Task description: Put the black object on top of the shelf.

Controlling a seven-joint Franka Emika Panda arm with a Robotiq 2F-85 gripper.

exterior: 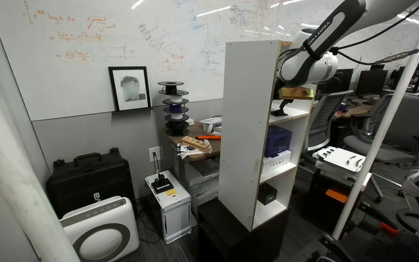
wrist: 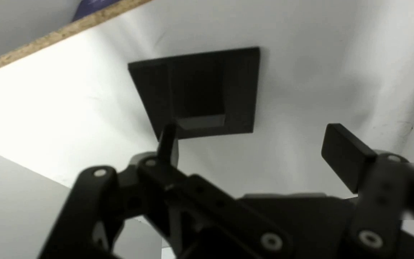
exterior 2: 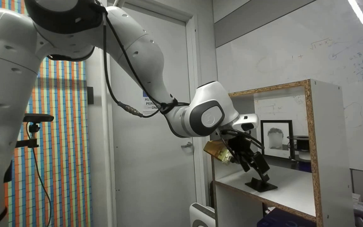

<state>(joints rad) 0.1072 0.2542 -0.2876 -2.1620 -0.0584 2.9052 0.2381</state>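
Gripper (wrist: 255, 149) at the near side in the wrist view, released, with fingers (wrist: 165, 149) spread wide apart. Just beyond the left finger, and overlapped by it at one corner, the black object (wrist: 199, 88): a square plate with a raised middle, lying flat on the white shelf (wrist: 311, 82). Cannot tell from here whether touching. In an exterior view, a white robot arm (exterior 2: 150, 60) angled down from the left, with the gripper tilted low into the top compartment (exterior 2: 291, 178), right over the black object; again too dark to tell touching from a slight gap. Left of the gripper, a yellow block (exterior 2: 217, 151). Seen through the open back of the shelf, a framed portrait (exterior 2: 276, 139) and, to the right of it, a black spool (exterior 2: 302, 145). Left of the shelf, a door (exterior 2: 151, 157). In an exterior view, the shelf upright on a black cabinet (exterior: 242, 240), with the black object down in the top compartment. In the middle compartment (exterior: 282, 171), a purple box (exterior: 278, 141) on a white box (exterior: 276, 162); in the bottom compartment (exterior: 275, 212), a small black box (exterior: 267, 193). To the left, a stack of spools (exterior: 175, 109) on a desk (exterior: 193, 130).
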